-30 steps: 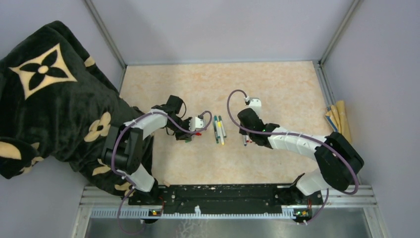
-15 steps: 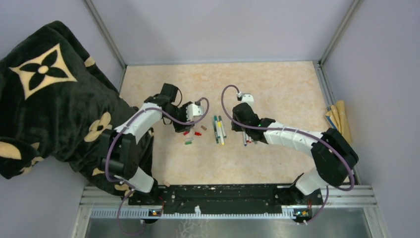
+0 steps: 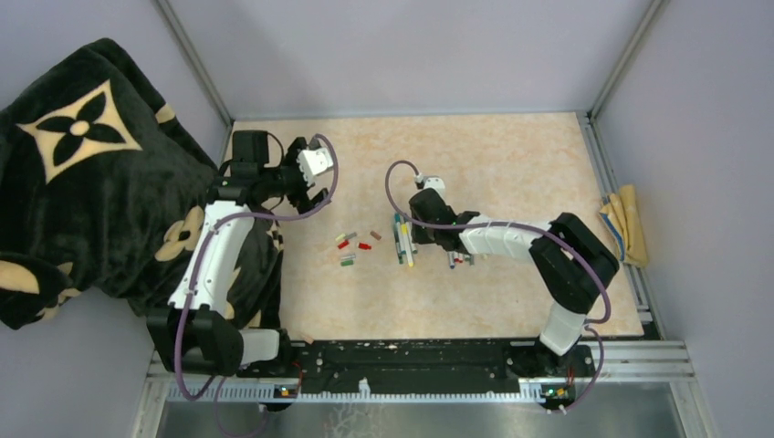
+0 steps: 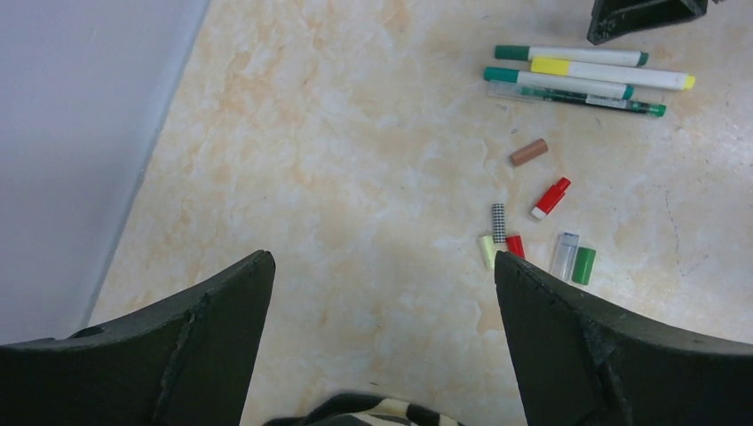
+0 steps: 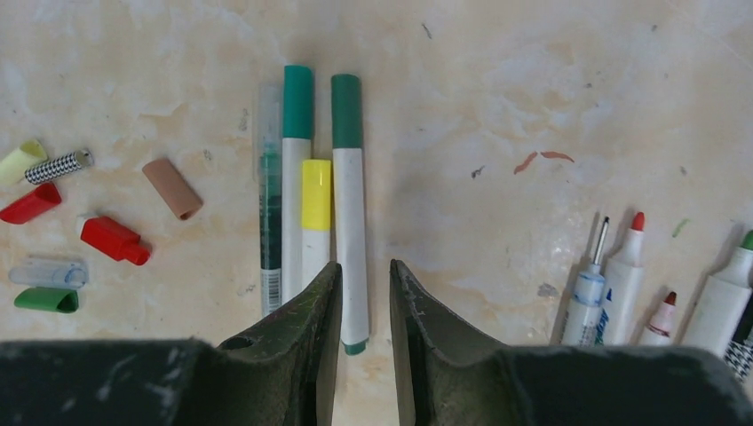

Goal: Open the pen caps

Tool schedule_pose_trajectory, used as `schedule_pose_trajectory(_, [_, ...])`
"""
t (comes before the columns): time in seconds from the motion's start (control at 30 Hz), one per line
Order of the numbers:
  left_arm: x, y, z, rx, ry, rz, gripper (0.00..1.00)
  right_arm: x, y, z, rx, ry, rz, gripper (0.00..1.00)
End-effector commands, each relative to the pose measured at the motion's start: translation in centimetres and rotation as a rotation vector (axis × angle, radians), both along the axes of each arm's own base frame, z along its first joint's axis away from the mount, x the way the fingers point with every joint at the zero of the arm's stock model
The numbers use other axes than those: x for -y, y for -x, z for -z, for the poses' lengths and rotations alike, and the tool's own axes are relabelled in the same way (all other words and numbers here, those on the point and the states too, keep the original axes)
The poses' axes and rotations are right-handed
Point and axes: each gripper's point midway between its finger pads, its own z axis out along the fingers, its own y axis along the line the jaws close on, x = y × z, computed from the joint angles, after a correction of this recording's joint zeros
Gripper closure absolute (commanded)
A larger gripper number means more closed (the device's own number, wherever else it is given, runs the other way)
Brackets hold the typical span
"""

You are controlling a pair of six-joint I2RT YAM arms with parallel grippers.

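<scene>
uncapped pens (image 5: 626, 262) cut off, behind right claw (image 5: 364, 266)

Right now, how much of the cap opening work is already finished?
Done: seven loose caps lie left, and uncapped pens lie right with bare tips. In hand: nothing; right gripper hovers open over a green-capped pen, left gripper open, away. Left: the middle pens still wear caps.

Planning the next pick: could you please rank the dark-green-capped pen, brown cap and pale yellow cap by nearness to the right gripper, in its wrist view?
1. dark-green-capped pen, at the right gripper
2. brown cap, left
3. pale yellow cap, far left
</scene>
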Motion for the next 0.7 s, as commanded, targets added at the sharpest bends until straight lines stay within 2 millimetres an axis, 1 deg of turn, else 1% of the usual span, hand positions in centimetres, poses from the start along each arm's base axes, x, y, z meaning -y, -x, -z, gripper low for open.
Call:
schedule_pose_trajectory(0.0, [-0.8,-0.6,-0.3,-0.037,0.092,-0.083,0.01,-2.5,-1.3,-1.1,0.037,-0.027,-0.031,0.75])
schedule_pose_trajectory(0.17, [-1.6,-1.2,-0.8,-0.051,0.125,-0.127,0.01,-1.7,-1.6,0.4,0.03,0.035,-0.015,0.75])
schedule_pose_trajectory(0.37, [-1.2,-1.0,-1.1,-0.07,0.156,-0.112,0.01,-1.5,-1.5,2.1,0.015,0.092,-0.035,0.74])
schedule_pose_trajectory(0.5, [-1.1,-0.9,-0.9,-0.071,0.155,-0.1,0.01,-1.4,-1.4,2.5,0.021,0.132,-0.048,0.74])
schedule_pose_trajectory(0.67, [-1.2,-1.0,-0.5,-0.076,0.147,-0.097,0.01,-1.5,-1.4,2.2,0.044,0.185,-0.054,0.74])
